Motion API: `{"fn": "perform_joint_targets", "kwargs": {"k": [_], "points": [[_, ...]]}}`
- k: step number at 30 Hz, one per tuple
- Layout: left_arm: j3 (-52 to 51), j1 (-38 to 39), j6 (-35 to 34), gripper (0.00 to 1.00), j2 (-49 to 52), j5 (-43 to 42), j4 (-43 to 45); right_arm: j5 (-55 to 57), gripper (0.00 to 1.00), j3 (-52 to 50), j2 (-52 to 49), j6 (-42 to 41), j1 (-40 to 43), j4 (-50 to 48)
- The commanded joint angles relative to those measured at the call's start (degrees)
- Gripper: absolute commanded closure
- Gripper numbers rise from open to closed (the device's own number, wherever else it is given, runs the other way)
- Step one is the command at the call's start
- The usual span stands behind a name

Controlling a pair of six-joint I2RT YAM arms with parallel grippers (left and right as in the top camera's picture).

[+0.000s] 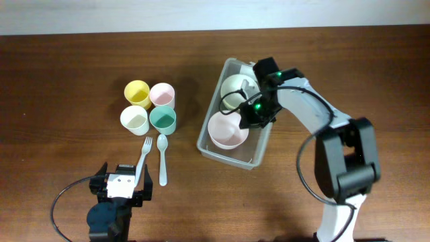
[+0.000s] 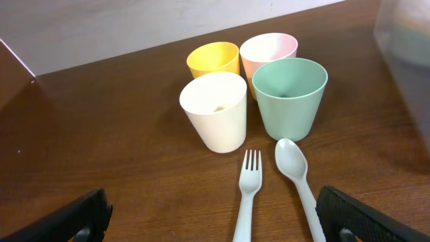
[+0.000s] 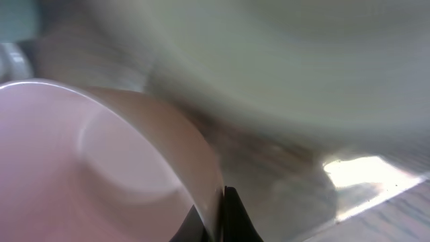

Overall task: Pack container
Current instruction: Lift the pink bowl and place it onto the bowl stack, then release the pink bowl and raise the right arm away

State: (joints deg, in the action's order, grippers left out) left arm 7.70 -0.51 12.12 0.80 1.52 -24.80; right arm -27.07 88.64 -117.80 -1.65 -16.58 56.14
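The clear container (image 1: 213, 151) lies right of centre in the overhead view. A pale green bowl (image 1: 233, 87) sits at its far end and a pink bowl (image 1: 224, 131) at its near end. My right gripper (image 1: 250, 119) reaches into the container and is shut on the pink bowl's rim (image 3: 216, 195), one finger on each side of the wall. My left gripper (image 1: 121, 188) is open and empty at the table's front, by the handle of a white fork (image 2: 247, 185) and left of a white spoon (image 2: 295, 171).
Four small cups stand left of the container: yellow (image 1: 137, 92), pink (image 1: 162, 94), cream (image 1: 134, 119) and green (image 1: 163, 120). The fork (image 1: 144, 156) and spoon (image 1: 162, 156) lie side by side in front of them.
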Motion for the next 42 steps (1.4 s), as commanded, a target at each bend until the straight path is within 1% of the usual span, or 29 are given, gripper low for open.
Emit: {"fn": "perform_joint_targets", "kwargs": {"k": [1,5,8,12,14,15,17,22,26,27,29,30,32,33,34,37,42], "points": [[-0.4,0.0,-0.9,0.00,-0.4,-0.6,0.1,-1.0,0.96,-0.2,6.7,1.7,-0.2,0.1],[-0.4,0.0,-0.9,0.00,-0.4,-0.6,0.1,-1.0,0.96,-0.2,8.7,1.7,-0.2,0.0],[-0.4,0.0,-0.9,0.00,-0.4,-0.6,0.2,-0.8,0.96,1.1,8.8,1.6,0.3,-2.5],[-0.4,0.0,-0.9,0.00,-0.4,-0.6,0.1,2.6,0.96,2.5,8.8,-4.9,2.4,-8.6],[-0.4,0.0,-0.9,0.00,-0.4,-0.6,0.1,7.8,0.96,2.5,8.7,-8.6,2.9,-10.8],[-0.4,0.0,-0.9,0.00,-0.4,-0.6,0.1,12.8,0.96,2.5,8.7,-10.6,3.1,-12.2],[-0.4,0.0,-0.9,0.00,-0.4,-0.6,0.1,15.1,0.96,2.5,8.7,-10.9,3.1,-13.9],[-0.4,0.0,-0.9,0.00,-0.4,-0.6,0.2,17.1,0.96,2.5,7.2,-14.0,3.1,-17.3],[-0.4,0.0,-0.9,0.00,-0.4,-0.6,0.1,17.2,0.96,2.5,4.9,-14.1,3.1,-20.5],[-0.4,0.0,-0.9,0.00,-0.4,-0.6,0.1,17.2,0.93,2.5,4.5,-14.1,3.1,-20.8],[-0.4,0.0,-0.9,0.00,-0.4,-0.6,0.1,17.2,0.67,2.5,4.1,-14.1,3.1,-20.9],[-0.4,0.0,-0.9,0.00,-0.4,-0.6,0.1,17.1,0.66,2.6,4.2,-13.7,3.2,-20.9],[-0.4,0.0,-0.9,0.00,-0.4,-0.6,0.1,15.4,0.59,3.4,5.5,-11.3,3.2,-20.0],[-0.4,0.0,-0.9,0.00,-0.4,-0.6,0.1,15.3,0.55,4.0,6.4,-10.6,3.3,-19.3],[-0.4,0.0,-0.9,0.00,-0.4,-0.6,0.1,15.8,0.52,4.7,7.5,-10.6,3.4,-18.4],[-0.4,0.0,-0.9,0.00,-0.4,-0.6,0.1,15.8,0.47,8.1,11.7,-10.6,4.9,-14.5],[-0.4,0.0,-0.9,0.00,-0.4,-0.6,0.1,15.7,0.41,13.4,19.9,-10.7,10.6,-8.1]]}}
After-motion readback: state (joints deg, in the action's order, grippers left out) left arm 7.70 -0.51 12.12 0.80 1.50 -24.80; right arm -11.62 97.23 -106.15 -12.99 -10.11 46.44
